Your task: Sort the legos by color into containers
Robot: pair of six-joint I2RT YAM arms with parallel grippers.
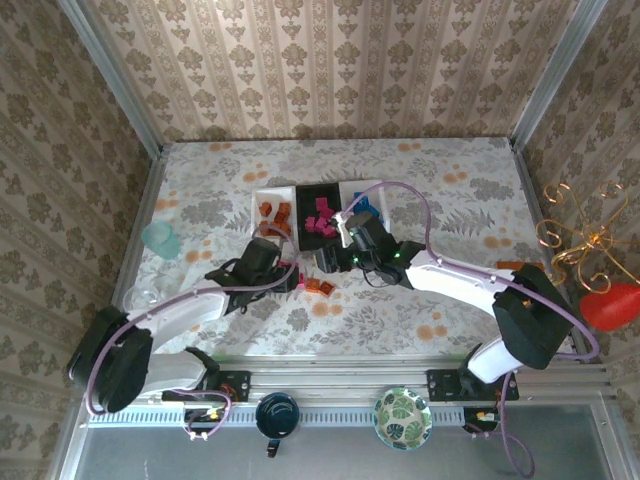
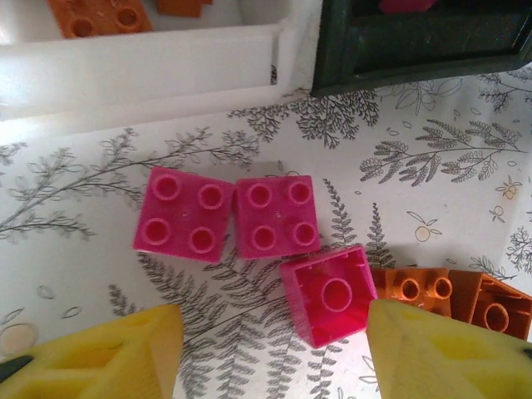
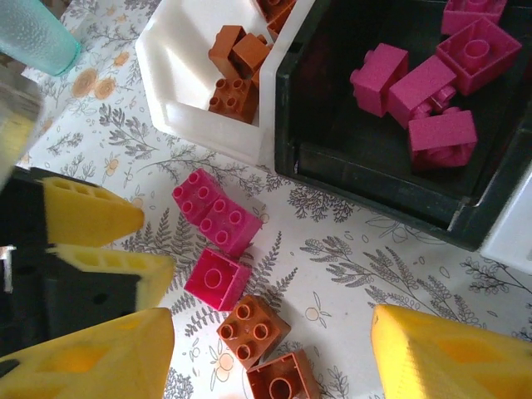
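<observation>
On the patterned table (image 2: 432,166) just short of the black tray (image 2: 416,41), an upturned magenta brick (image 2: 328,295) lies between the left gripper's (image 2: 274,320) parted, empty fingers, off-centre toward one finger, so this arm, not the part-open, empty right gripper (image 3: 273,320), sits nearer.

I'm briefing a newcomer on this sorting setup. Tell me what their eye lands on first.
Three loose magenta bricks lie on the flowered table before the trays, with the left gripper open over them. Two orange bricks sit beside them. Behind, the black tray holds magenta pieces and the left white tray orange ones.
</observation>
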